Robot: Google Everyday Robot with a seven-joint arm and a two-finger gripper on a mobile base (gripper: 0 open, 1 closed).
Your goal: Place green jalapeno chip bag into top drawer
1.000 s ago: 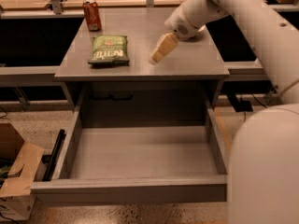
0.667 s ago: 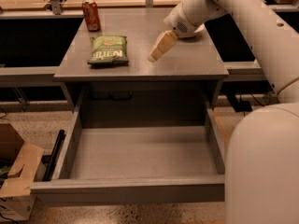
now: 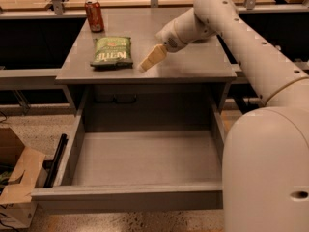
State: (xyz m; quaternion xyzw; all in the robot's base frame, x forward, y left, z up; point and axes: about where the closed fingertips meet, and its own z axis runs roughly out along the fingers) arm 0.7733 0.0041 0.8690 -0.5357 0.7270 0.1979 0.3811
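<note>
Gripper [image 3: 145,65] just beside the green jalapeno chip bag [image 3: 112,51], nothing held.

The bag lies flat, label up, on the left half of the grey table [image 3: 203,62], in front of a red soda can [image 3: 94,16]. It is crinkly green foil with white lettering and pale patches. It is probably light, soft and slippery, with brittle chips inside, so a gentle pinch on a side edge or crimped end suits it. Whether the gripper is open cannot be told. The top drawer [image 3: 145,158] stands pulled out below.
</note>
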